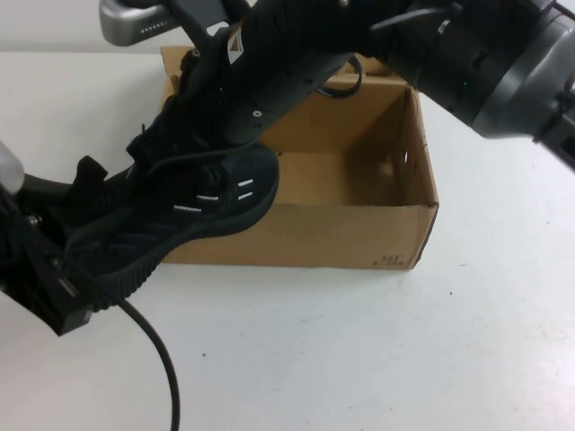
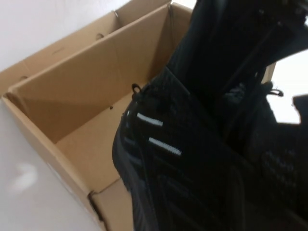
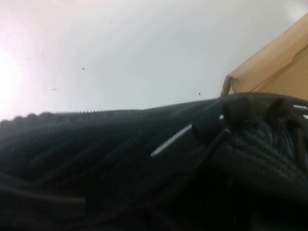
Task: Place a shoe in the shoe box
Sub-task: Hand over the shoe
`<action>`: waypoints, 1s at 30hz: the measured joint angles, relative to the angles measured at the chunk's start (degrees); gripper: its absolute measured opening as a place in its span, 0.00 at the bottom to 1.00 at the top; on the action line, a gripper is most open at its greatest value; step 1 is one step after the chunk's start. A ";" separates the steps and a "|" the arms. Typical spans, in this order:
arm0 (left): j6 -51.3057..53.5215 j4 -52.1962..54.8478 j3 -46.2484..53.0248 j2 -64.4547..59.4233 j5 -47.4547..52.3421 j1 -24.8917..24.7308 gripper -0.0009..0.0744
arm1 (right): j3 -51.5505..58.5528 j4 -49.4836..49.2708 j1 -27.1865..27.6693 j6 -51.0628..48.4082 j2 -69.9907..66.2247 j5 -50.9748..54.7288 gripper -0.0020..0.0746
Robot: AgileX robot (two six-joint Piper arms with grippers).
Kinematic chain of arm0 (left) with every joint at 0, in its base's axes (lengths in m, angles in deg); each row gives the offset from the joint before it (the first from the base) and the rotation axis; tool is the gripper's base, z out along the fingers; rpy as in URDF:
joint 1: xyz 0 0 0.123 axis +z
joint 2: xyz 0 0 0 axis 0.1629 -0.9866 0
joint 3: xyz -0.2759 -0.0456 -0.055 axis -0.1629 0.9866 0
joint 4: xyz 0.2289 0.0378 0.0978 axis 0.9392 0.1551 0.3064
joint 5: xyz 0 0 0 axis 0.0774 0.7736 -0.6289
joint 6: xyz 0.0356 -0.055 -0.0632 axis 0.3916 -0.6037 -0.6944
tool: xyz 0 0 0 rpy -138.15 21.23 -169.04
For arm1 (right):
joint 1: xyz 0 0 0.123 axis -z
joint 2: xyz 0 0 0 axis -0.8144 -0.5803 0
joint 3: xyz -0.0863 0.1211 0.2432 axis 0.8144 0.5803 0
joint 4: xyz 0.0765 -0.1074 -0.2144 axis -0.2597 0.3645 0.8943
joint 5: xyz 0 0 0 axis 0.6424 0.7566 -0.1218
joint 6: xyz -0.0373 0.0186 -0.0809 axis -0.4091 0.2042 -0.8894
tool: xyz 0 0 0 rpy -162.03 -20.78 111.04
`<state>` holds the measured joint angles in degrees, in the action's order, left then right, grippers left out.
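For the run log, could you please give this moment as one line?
shoe: tilted over shoe box front-left edge | left claw: at heel end | right claw: at laces | box: open

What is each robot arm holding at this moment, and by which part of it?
Both arms meet the black sneaker, tilted over the cardboard shoe box: the left pincer at its heel end, the right pincer near the laces. Neither exact hold is visible.

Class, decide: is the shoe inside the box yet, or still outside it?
Still outside. The shoe hangs tilted across the box's near wall, toe over the opening, heel outside by the left gripper; right gripper above it.
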<state>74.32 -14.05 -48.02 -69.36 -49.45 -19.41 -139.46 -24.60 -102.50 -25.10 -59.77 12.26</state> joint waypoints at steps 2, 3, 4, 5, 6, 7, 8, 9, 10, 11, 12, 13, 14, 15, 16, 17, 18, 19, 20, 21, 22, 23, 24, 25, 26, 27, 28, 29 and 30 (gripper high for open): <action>0.34 -0.40 0.00 0.00 -0.04 -0.10 0.12 | -0.58 0.00 0.00 -0.43 0.00 -0.24 0.10; 0.34 -0.69 0.00 0.00 -0.04 -0.10 0.12 | -0.89 -0.31 0.00 -1.07 0.12 -0.65 0.15; 0.34 -0.81 0.00 -0.05 0.11 -0.20 0.12 | -1.13 -0.85 0.00 -1.64 0.25 -0.98 0.22; 0.34 -0.94 0.00 -0.05 0.41 -0.20 0.12 | -1.63 -1.26 0.00 -2.29 0.49 -0.96 0.29; 0.44 -1.03 0.00 -0.05 0.95 -0.20 0.12 | -2.10 -2.06 0.00 -3.16 0.64 -1.20 0.38; 0.45 -1.16 0.00 -0.13 1.43 -0.31 0.12 | -2.72 -2.97 0.00 -4.34 0.73 -1.28 0.47; 0.45 -1.25 0.00 -0.13 1.67 -0.31 0.12 | -3.27 -3.97 0.00 -5.48 0.84 -1.28 0.54; 0.53 -1.50 0.00 -0.13 1.80 -0.42 0.12 | -3.95 -4.95 0.00 -7.08 0.98 -1.28 0.60; 0.67 -2.02 0.00 -0.13 1.80 -0.42 0.12 | -4.62 -5.78 0.00 -8.91 1.13 -1.33 0.65; 0.91 -2.41 0.00 -0.13 1.80 -0.42 0.12 | -5.21 -6.37 0.00 -10.41 1.20 -1.44 0.67; 1.24 -2.78 0.00 -0.13 1.80 -0.42 0.12 | -5.95 -6.77 0.00 -12.45 1.68 -1.70 0.69; 1.70 -3.02 0.00 -0.13 2.07 -0.42 0.12 | -6.61 -6.92 0.00 -14.68 2.14 -1.69 0.70; 1.98 -3.02 0.00 -0.13 2.33 -0.42 0.12 | -7.14 -6.92 0.00 -17.26 2.65 -1.69 0.71; 2.50 -3.14 0.00 0.00 2.89 -0.42 0.12 | -7.40 -6.92 0.00 -20.14 3.46 -1.69 0.71; 3.04 -3.14 0.00 0.11 3.47 -0.42 0.12 | -7.68 -6.67 0.00 -23.30 4.43 -1.24 0.72; 3.34 -3.27 0.00 0.26 4.01 -0.42 0.12 | -7.69 -6.58 0.00 -25.99 5.44 -0.70 0.72; 3.80 -3.26 -0.12 0.40 4.64 -0.42 0.12 | -7.77 -6.58 0.00 -29.19 6.52 0.04 0.72; 4.24 -3.26 -0.38 0.54 5.56 -0.42 0.12 | -7.77 -6.58 0.00 -32.04 7.60 0.88 0.72; 4.57 -3.26 -0.96 0.54 6.61 -0.42 0.12 | -7.77 -6.74 0.00 -33.99 8.41 1.63 0.72; 5.13 -2.98 -1.61 0.54 7.65 -0.42 0.12 | -7.81 -6.89 0.00 -36.00 9.38 2.66 0.72; 5.40 -2.52 -2.32 0.54 8.56 -0.31 0.12 | -7.81 -6.98 0.00 -37.62 10.28 3.80 0.72; 5.55 -2.07 -2.93 0.54 9.19 -0.17 0.12 | -7.81 -6.98 0.00 -38.84 10.93 5.23 0.71; 5.82 -1.65 -3.64 0.54 9.74 0.06 0.12 | -7.81 -6.98 0.00 -39.61 11.57 6.48 0.71; 6.09 -1.35 -4.33 0.43 10.43 0.75 0.12 | -7.81 -6.98 0.00 -40.10 12.14 7.32 0.70; 6.47 -1.25 -4.89 0.35 11.16 1.50 0.12 | -7.81 -6.98 0.00 -40.28 12.55 7.73 0.69; 7.28 -1.04 -5.63 -0.02 12.43 2.73 0.12 | -7.81 -6.98 0.00 -40.44 12.86 7.95 0.69; 8.14 -1.12 -6.43 -0.43 14.18 4.19 0.12 | -7.68 -6.98 0.00 -40.52 13.23 7.95 0.69; 8.76 -1.12 -7.19 -0.80 16.21 5.69 0.12 | -7.27 -6.98 0.00 -40.52 13.46 8.04 0.69; 9.60 -1.25 -7.91 -1.28 18.41 7.14 0.12 | -6.46 -7.11 0.00 -40.66 13.94 8.04 0.68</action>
<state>83.92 -15.30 -55.93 -70.64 -31.04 -12.27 -145.92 -31.71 -102.50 -65.76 -45.83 20.30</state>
